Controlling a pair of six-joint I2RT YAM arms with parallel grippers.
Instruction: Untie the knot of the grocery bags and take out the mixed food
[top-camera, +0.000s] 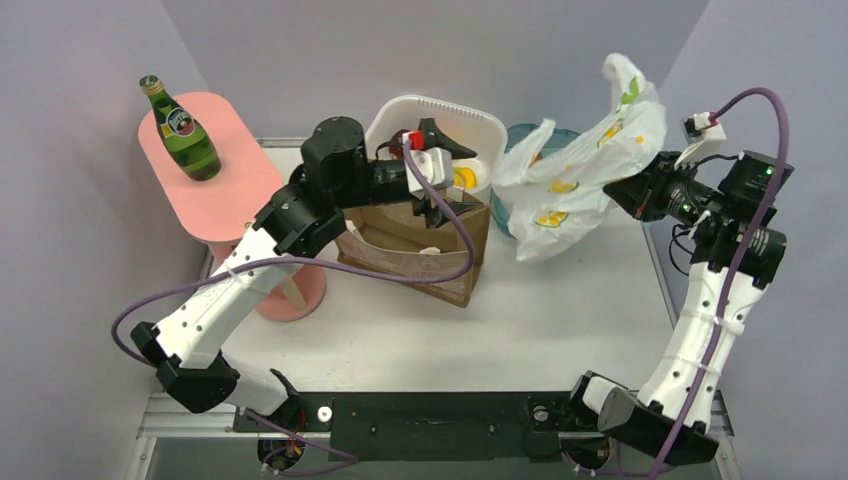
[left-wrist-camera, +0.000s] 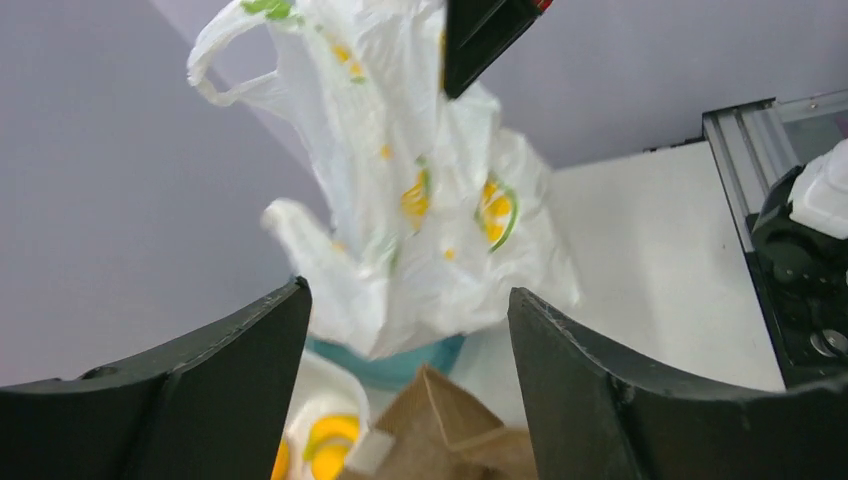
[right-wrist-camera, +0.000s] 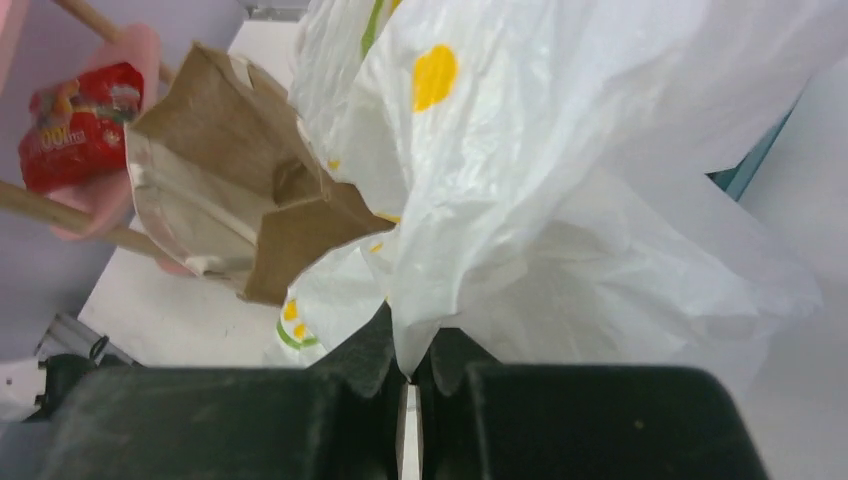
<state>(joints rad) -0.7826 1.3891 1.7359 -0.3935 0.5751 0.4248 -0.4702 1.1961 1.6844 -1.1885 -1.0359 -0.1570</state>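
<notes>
My right gripper (top-camera: 622, 192) is shut on a pinched fold of the white grocery bag (top-camera: 580, 170) with yellow and green marks, and holds it up over the back right of the table. In the right wrist view the plastic (right-wrist-camera: 560, 200) runs into the closed jaws of the right gripper (right-wrist-camera: 410, 350). My left gripper (top-camera: 445, 175) is open and empty above the brown paper bag. In its wrist view the bag (left-wrist-camera: 420, 200) hangs ahead of the left gripper (left-wrist-camera: 408, 290), loop handle up. A green labelled glass bottle (top-camera: 185, 130) stands on the pink table. Other food shows.
A stiff brown paper bag (top-camera: 420, 250) stands mid-table, open. Behind it is a white basket (top-camera: 440, 108) holding yellow fruit (top-camera: 462, 178). A teal bowl (top-camera: 520, 135) sits under the hanging bag. The pink side table (top-camera: 215, 190) is at the left. A red packet (right-wrist-camera: 75, 125) lies on its lower shelf.
</notes>
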